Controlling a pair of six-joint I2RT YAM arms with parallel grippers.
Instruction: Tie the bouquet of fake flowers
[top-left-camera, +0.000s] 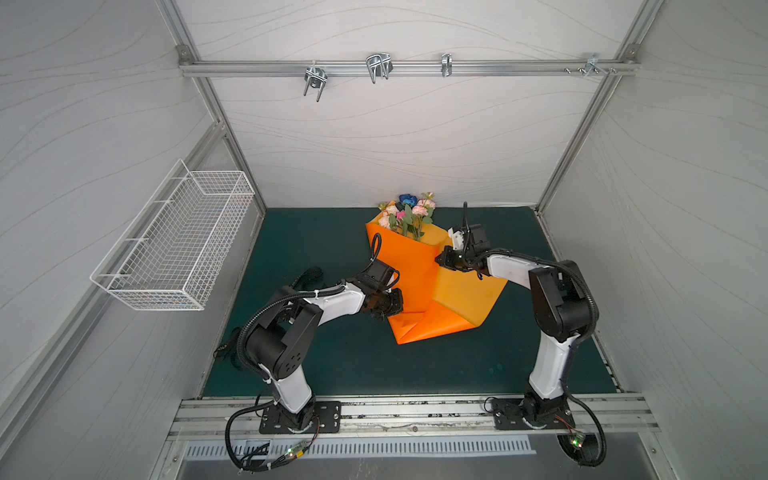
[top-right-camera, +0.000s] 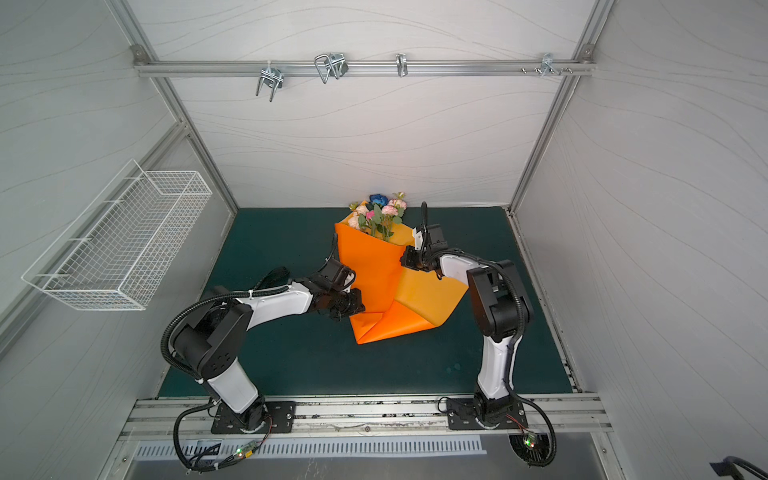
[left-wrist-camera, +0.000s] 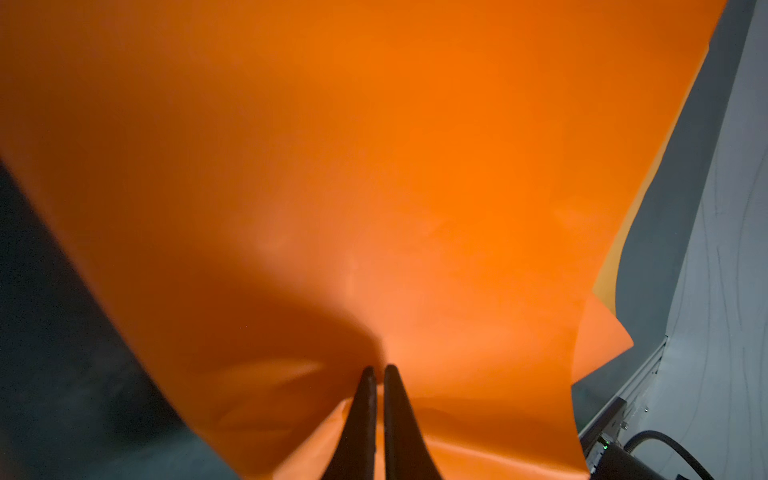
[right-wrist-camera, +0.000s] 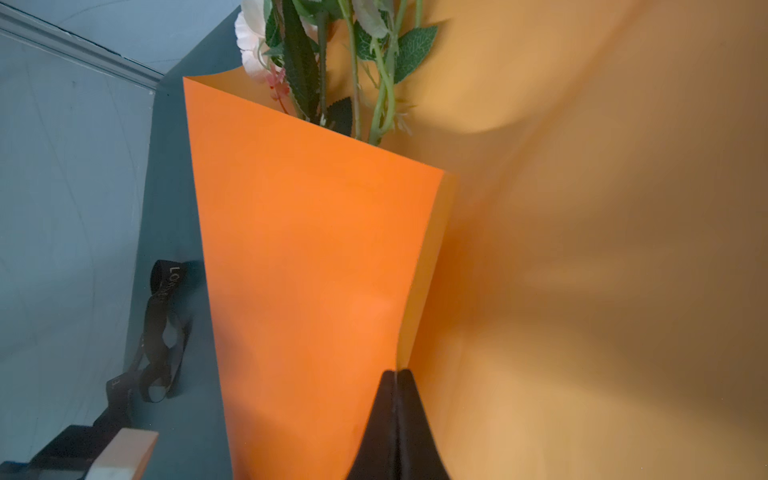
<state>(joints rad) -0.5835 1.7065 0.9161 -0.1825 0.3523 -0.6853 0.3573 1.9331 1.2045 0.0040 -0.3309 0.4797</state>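
**Both hands pinch the wrap; the flowers point away from me**

My left hand (left-wrist-camera: 379, 372) is narrow, closed on the orange wrapping paper (top-left-camera: 409, 274) near its low, pointed end. My right hand (right-wrist-camera: 397, 374) is closed too, pinching the edge of the folded flap higher up. Outward from both, the bouquet of fake flowers (top-left-camera: 406, 212) sits inside the wrap. Its long axis runs from me toward the back wall, with the blooms at the far end and the stems partly hidden. My right hand is nearer the blooms. The black ribbon (right-wrist-camera: 160, 328) lies on the desk (top-left-camera: 332, 365) at the left, so I judge my left hand should fetch it.
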